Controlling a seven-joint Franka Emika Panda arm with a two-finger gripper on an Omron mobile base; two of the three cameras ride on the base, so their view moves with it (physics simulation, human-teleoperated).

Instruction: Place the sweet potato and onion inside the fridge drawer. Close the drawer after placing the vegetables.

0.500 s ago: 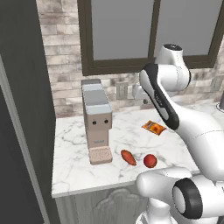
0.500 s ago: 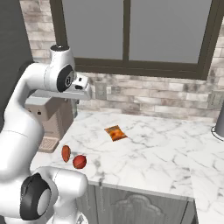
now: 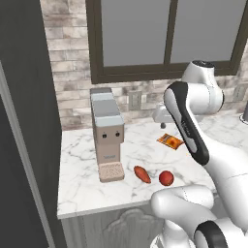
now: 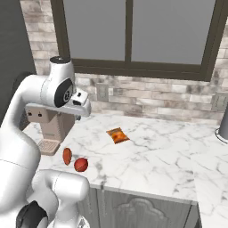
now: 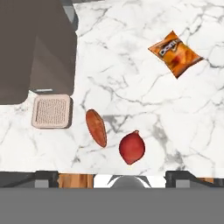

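The sweet potato [image 5: 96,127] [image 3: 142,174] [image 4: 67,156], an orange-red tapered root, lies on the marble counter near its front edge. Just beside it, apart from it, rests the onion [image 5: 131,148] [image 3: 166,178] [image 4: 80,164], a small red ball. My gripper [image 5: 118,176] [image 4: 81,107] hangs well above both, pointing down at them, and it is open with nothing between its fingers. The dark fingertips [image 5: 46,176] stand wide apart. The fridge drawer is out of view.
A beige coffee machine [image 3: 107,131] [image 4: 49,124] with a drip grille [image 5: 51,111] stands left of the vegetables. An orange snack packet [image 5: 175,51] [image 3: 170,141] [image 4: 117,135] lies further back. A dark tall panel [image 3: 24,121] flanks the counter's left end.
The hand has come down a little toward the counter. The sweet potato and onion lie where they were.
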